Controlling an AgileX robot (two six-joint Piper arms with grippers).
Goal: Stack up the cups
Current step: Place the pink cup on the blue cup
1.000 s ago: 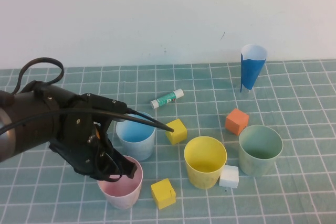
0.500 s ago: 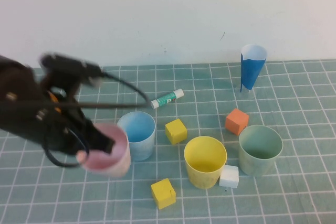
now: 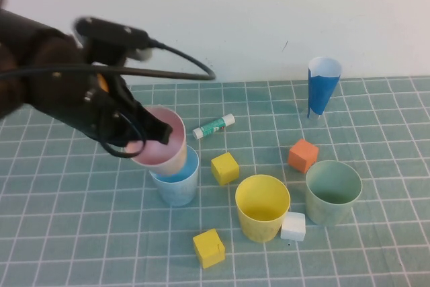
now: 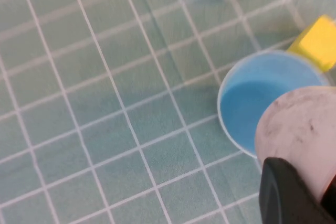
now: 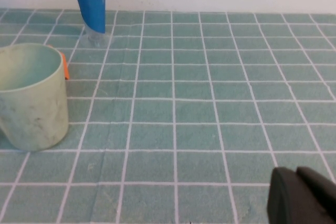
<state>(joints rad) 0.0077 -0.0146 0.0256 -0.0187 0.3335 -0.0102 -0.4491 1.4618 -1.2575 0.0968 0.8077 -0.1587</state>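
Note:
My left gripper (image 3: pixel 153 132) is shut on the rim of the pink cup (image 3: pixel 163 146) and holds it tilted in the air, just over the light blue cup (image 3: pixel 176 183). In the left wrist view the pink cup's base (image 4: pixel 302 127) overlaps the blue cup's mouth (image 4: pixel 244 103), with one dark finger (image 4: pixel 286 198) against the pink wall. To the right stand the yellow cup (image 3: pixel 262 206) and the pale green cup (image 3: pixel 333 191). My right gripper (image 5: pixel 302 195) is shut, high over bare mat, well clear of the green cup (image 5: pixel 29 95). It is out of the high view.
A dark-blue paper cone (image 3: pixel 322 89) stands at the back right. A glue stick (image 3: pixel 213 126) lies behind the blue cup. Two yellow cubes (image 3: pixel 225 168) (image 3: pixel 209 247), an orange cube (image 3: pixel 303 155) and a white cube (image 3: pixel 293 226) sit among the cups.
My left gripper closed on the pink cup, lifted it off the mat at the front and carried it up and back to above the blue cup.

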